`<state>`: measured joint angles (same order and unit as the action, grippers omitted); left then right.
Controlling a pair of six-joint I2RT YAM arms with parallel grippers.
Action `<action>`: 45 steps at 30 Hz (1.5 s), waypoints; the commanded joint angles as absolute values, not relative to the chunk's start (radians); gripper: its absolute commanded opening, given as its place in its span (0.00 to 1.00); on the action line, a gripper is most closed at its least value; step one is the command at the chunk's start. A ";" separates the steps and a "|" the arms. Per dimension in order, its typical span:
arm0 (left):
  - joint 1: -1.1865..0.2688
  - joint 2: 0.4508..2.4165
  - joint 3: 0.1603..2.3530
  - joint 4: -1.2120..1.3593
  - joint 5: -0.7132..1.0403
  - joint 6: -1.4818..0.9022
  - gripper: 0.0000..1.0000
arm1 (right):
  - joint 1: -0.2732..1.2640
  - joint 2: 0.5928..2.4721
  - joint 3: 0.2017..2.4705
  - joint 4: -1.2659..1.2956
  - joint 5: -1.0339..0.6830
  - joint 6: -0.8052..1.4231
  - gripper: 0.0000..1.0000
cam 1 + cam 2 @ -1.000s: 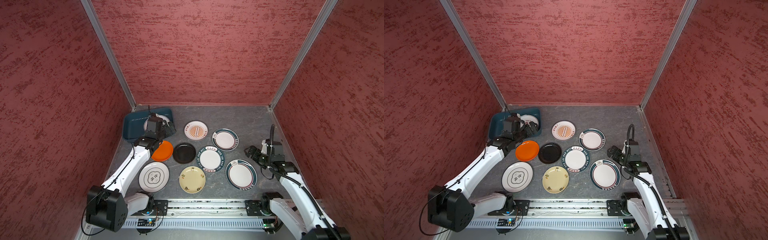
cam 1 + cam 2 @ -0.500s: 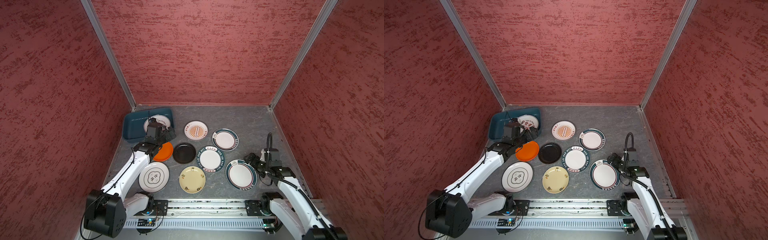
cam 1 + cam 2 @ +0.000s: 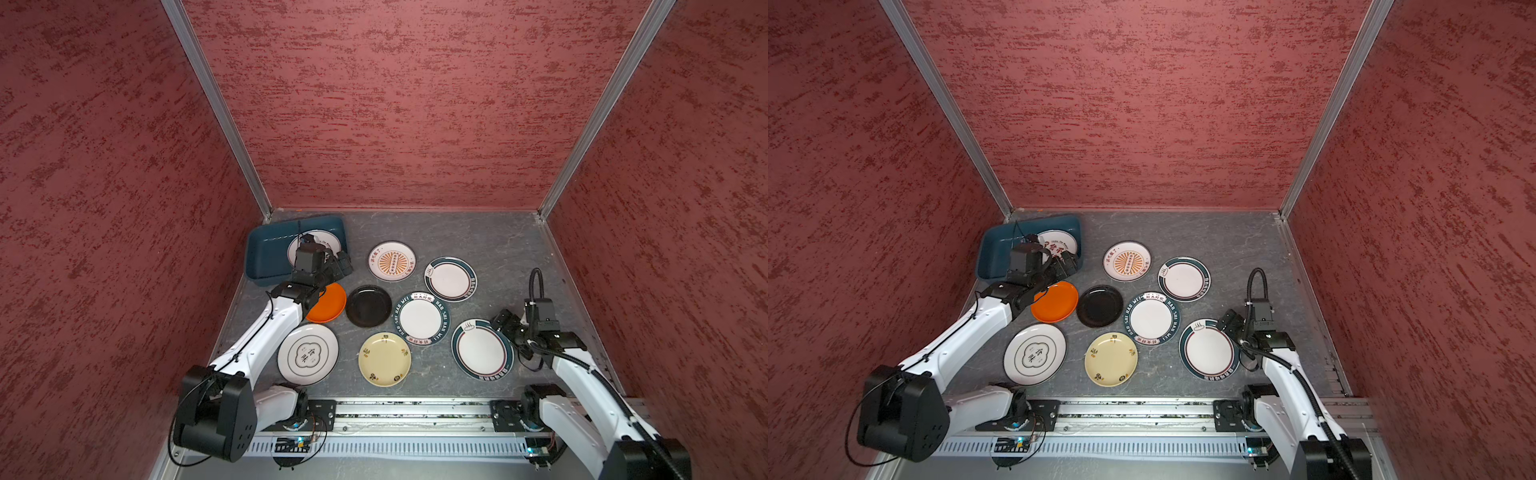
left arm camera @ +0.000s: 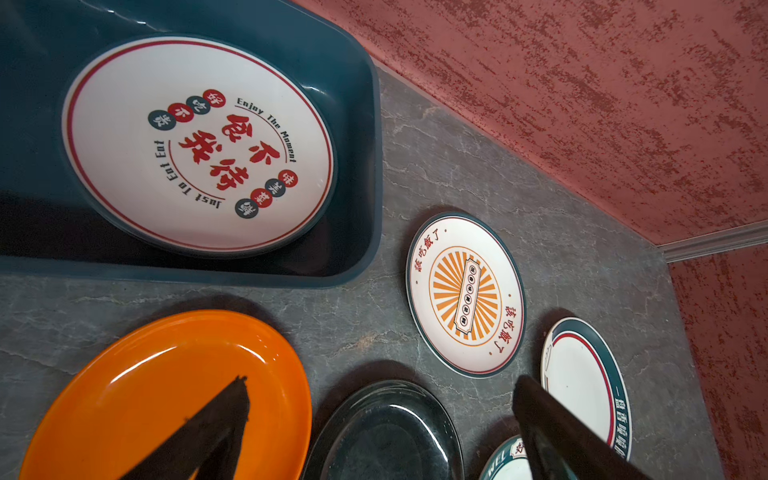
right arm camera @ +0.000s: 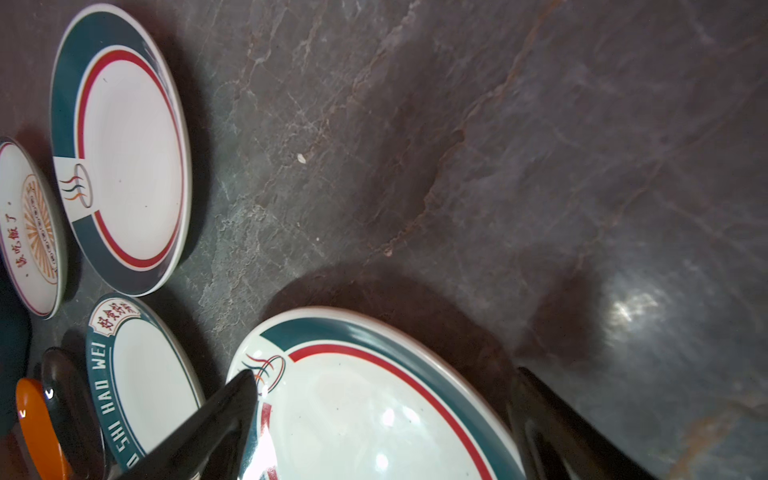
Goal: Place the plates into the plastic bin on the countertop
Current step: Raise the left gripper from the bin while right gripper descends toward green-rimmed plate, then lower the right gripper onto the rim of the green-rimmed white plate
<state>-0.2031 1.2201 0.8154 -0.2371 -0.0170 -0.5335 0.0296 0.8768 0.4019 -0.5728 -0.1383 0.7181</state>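
— What has shifted in the last second?

— The right hand [image 3: 504, 325] has been sinking straight down in the top views. The left hand [image 3: 342, 266] has been sinking slightly over the plastic bin [image 3: 266, 254].

— Where is the bin sitting now?

— It is sitting in the upper left corner of the worktop [image 3: 478, 237] in both top views [image 3: 992, 254], near the red walls [image 3: 395, 104]. One red-lettered plate [image 4: 199, 145] is lying flat inside it, toward its right end.

— And the other plates?

— All are lying flat on the worktop, outside the bin. The orange plate [image 3: 332, 305] is lying just below the bin, and the black plate [image 3: 368, 305] is sitting just beside it on the right. The sunburst plate [image 3: 391, 261] is lying to the right of the bin. Further right, the upper teal-rimmed plate [image 3: 450, 278] is sitting above the lettered-rim plate [image 3: 421, 318]. Along the bottom are lying the clover plate [image 3: 308, 354], the cream-yellow plate [image 3: 384, 359] and the lower teal-rimmed plate [image 3: 482, 349].

— How are the hands standing?

— The left hand is hovering over the bin's lower right corner with its fingers spread apart, gripping nothing. In the left wrist view one finger [image 4: 208, 428] is showing over the orange plate. The right hand [image 5: 384, 372] is also gaping wide and is straddling the rim of the lower teal-rimmed plate. One finger [image 5: 208, 419] is hanging over the plate and the other over the worktop. Whether it is touching, I cannot tell.
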 commanded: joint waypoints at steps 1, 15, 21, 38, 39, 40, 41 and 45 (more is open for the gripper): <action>-0.189 1.226 0.815 -0.203 0.013 -0.528 0.99 | 0.041 0.908 0.406 -0.569 -0.085 0.720 0.95; -0.162 1.250 0.821 -0.175 0.055 -0.523 0.99 | 0.084 1.034 0.402 -0.524 -0.075 0.716 0.78; -0.124 1.261 0.816 -0.180 0.096 -0.530 0.99 | 0.084 1.092 0.419 -0.503 -0.050 0.703 0.67; -0.104 1.230 0.799 -0.172 0.121 -0.548 0.99 | 0.084 1.106 0.487 -0.514 -0.043 0.668 0.61; -0.103 1.232 0.798 -0.167 0.127 -0.550 0.99 | 0.084 1.094 0.490 -0.512 -0.053 0.673 0.65; -0.103 1.234 0.798 -0.166 0.129 -0.552 0.99 | 0.084 1.085 0.494 -0.511 -0.059 0.676 0.67; -0.103 1.235 0.796 -0.163 0.131 -0.556 0.99 | 0.084 1.074 0.498 -0.509 -0.069 0.675 0.68; -0.105 1.240 0.798 -0.165 0.139 -0.556 0.99 | 0.084 1.047 0.524 -0.513 -0.110 0.657 0.66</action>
